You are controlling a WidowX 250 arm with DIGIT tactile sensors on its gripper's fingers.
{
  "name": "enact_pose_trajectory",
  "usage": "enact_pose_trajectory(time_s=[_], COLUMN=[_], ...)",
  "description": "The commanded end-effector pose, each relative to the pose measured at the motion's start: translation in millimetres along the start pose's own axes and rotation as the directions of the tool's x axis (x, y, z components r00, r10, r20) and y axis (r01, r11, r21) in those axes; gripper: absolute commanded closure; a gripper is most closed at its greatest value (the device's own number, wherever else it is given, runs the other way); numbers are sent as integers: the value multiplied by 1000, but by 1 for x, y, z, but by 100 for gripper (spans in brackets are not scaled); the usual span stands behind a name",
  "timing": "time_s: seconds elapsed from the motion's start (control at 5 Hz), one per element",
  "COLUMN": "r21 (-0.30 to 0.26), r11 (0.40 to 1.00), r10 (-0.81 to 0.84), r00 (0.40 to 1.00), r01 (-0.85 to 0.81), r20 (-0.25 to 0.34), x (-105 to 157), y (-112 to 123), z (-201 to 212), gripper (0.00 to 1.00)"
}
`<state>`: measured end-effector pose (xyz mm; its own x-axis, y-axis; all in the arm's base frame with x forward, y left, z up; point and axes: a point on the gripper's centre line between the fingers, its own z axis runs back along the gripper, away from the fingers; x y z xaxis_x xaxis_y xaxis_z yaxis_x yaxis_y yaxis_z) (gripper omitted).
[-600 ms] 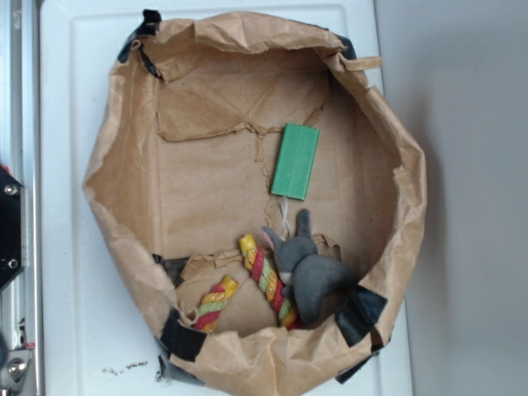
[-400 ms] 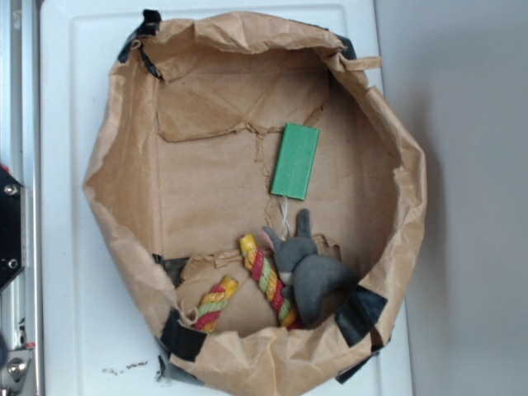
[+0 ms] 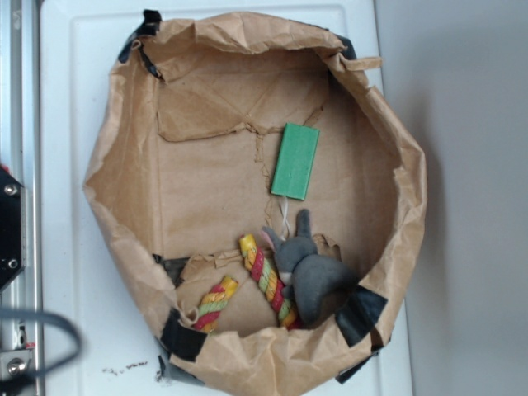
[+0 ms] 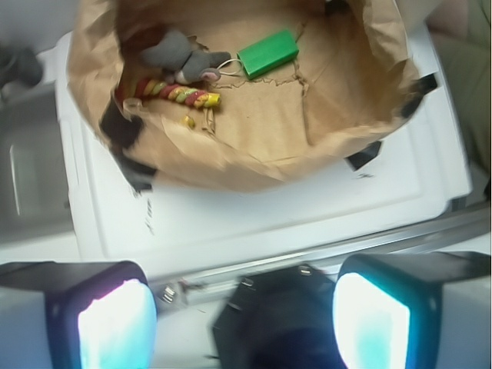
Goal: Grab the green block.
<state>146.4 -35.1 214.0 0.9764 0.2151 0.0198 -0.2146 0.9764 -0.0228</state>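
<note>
Black gripper [image 4: 244,319]; two pale translucent glowing fingers [image 4: 115,323]; dark cable [image 3: 41,326] looped.

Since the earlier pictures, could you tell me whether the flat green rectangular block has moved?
No. The flat green block sits at the same creases of the brown paper liner.

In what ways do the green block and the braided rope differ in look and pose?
The green block is one plain green; the braided rope mixes red, yellow and green. The block is a flat, straight slab; the rope bends in a curve. The block lies apart; the rope lies against the grey plush toy. Both rest inside the paper-lined basket.
</note>
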Motion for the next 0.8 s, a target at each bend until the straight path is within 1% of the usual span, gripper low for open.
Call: enact_pose_trajectory(time_s=[0.0, 0.2, 0.6], r21=[-76, -74, -74], r11=[946, 918, 918], r10=[319, 397, 397], r00=[947, 909, 909], r01=[-315, -390, -390], r20=[47, 126, 126], x=[87, 123, 123], y=[10, 31, 31], z=[-19, -29, -29], gripper=[0, 0, 0])
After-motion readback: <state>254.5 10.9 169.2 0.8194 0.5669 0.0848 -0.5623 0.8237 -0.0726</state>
